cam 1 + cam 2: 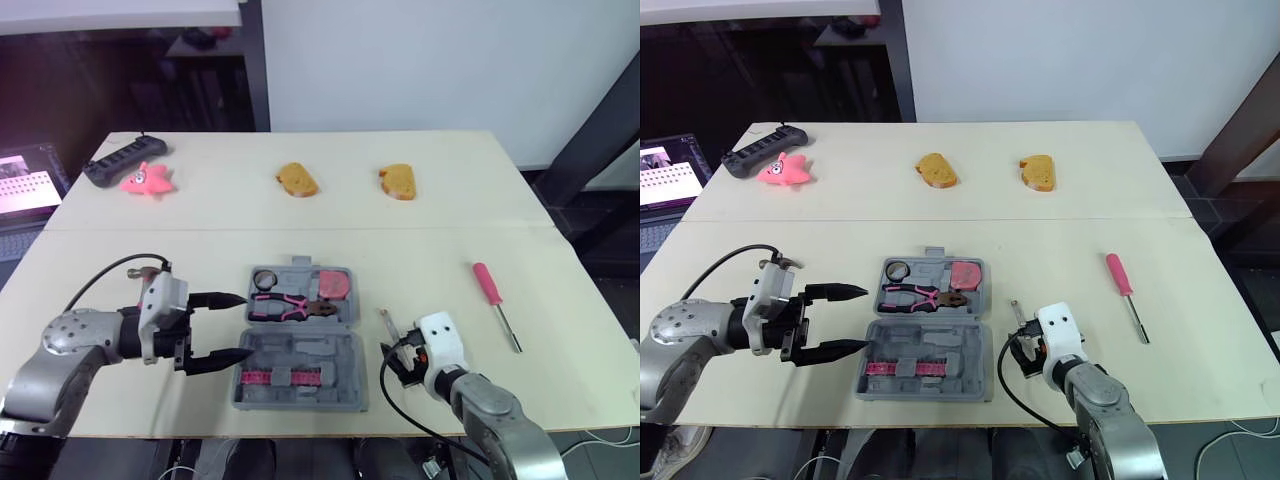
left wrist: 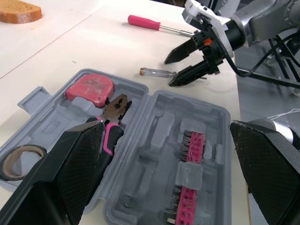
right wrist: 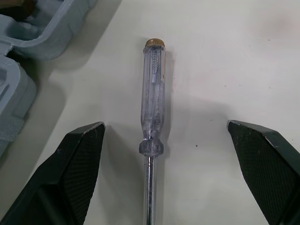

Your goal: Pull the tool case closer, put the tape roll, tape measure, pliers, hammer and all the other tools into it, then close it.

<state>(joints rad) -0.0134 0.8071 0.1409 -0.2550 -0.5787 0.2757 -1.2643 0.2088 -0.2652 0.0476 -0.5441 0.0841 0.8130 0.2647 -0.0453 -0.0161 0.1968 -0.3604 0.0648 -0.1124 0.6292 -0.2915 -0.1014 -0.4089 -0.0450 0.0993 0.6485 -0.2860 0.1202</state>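
Note:
The grey tool case (image 1: pixel 345 352) lies open near the table's front edge. Its far half holds a tape roll (image 1: pixel 265 278), a pink tape measure (image 1: pixel 333 283) and pink-handled pliers (image 1: pixel 288 306); its near half holds pink bits (image 1: pixel 283 377). My left gripper (image 1: pixel 247 325) is open at the case's left edge, its fingers (image 2: pixel 70 173) apart over the case. A clear-handled screwdriver (image 3: pixel 153 112) lies on the table right of the case. My right gripper (image 3: pixel 165 123) is open just above it, one finger on each side. A pink screwdriver (image 1: pixel 495 300) lies further right.
Two slices of bread (image 1: pixel 297 179) (image 1: pixel 397 182) lie at the back of the table. A pink starfish toy (image 1: pixel 148 178) and a black power strip (image 1: pixel 125 158) sit at the back left. A laptop (image 1: pixel 25 185) stands off the table's left side.

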